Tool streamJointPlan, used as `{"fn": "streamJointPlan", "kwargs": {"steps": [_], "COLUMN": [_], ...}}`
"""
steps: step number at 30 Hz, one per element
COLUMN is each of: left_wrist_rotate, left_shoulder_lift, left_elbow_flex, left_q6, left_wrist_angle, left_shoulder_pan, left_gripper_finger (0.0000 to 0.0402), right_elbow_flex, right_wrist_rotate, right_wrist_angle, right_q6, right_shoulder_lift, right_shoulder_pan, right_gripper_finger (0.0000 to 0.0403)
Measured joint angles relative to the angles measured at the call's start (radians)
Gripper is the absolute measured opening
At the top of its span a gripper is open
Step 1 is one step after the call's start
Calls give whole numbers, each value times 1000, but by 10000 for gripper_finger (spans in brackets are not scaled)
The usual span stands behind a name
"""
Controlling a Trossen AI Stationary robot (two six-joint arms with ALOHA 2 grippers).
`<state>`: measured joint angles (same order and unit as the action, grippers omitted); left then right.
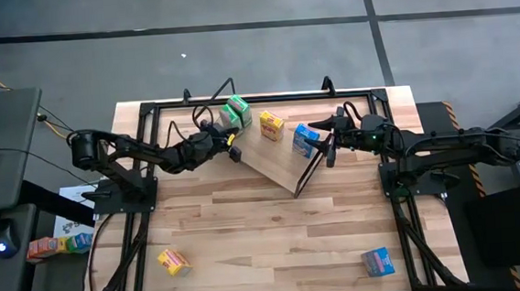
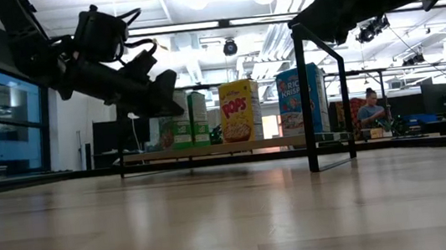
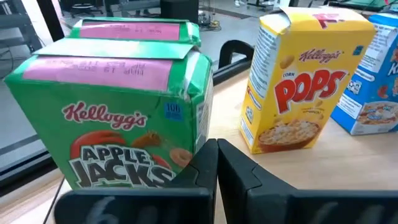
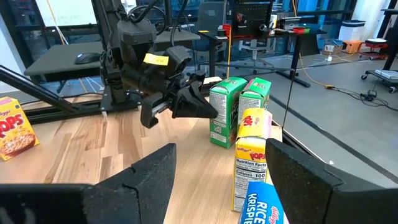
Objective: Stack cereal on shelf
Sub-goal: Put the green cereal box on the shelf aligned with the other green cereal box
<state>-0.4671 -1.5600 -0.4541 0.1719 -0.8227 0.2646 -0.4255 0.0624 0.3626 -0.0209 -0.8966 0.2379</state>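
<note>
Left wrist view: green cereal boxes [image 3: 124, 106]

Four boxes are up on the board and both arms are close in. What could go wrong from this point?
1. The shut left hand sits right against the green boxes; a nudge could tip them or push them off the shelf.
2. The open right hand is by the shelf's black wire leg and the blue box; bumping the leg could shake all the boxes.
3. A yellow box and a blue box lie far off, at the table's near edge.
</note>
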Motion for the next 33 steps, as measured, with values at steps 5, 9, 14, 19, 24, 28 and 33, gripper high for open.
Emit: {"fn": "streamJointPlan", "kwargs": {"steps": [5,9,14,19,24,28,33], "left_wrist_rotate": [0,36,117,48,-52,-57,-89], "left_shoulder_lift": [0,5,116,323,370,282,147], "left_elbow_flex": [0,0,0,-47,-47,-36,-36], "left_q6": [-1,-1,-51,-42,-7,-42,-63], "left_wrist_angle": [-2,-1,138,566,609,488,370], "left_shoulder_pan": [3,0,-28,-53,-62,-52,-20], "left_gripper_finger": [0,0,0,0,0,0,0], "right_elbow_flex": [0,0,0,0,0,0,0], "right_wrist_rotate": [0,0,1,1,2,5,5], "right_wrist_angle": [0,0,-6,-22,-14,0,0], "right_q6": [1,2,2,3,7,11,3], "right_shoulder_lift": [0,0,0,0,0,0,0], "right_shoulder_pan": [0,0,0,0,0,0,0], "right_gripper_finger": [240,240,240,240,240,240,240]}}
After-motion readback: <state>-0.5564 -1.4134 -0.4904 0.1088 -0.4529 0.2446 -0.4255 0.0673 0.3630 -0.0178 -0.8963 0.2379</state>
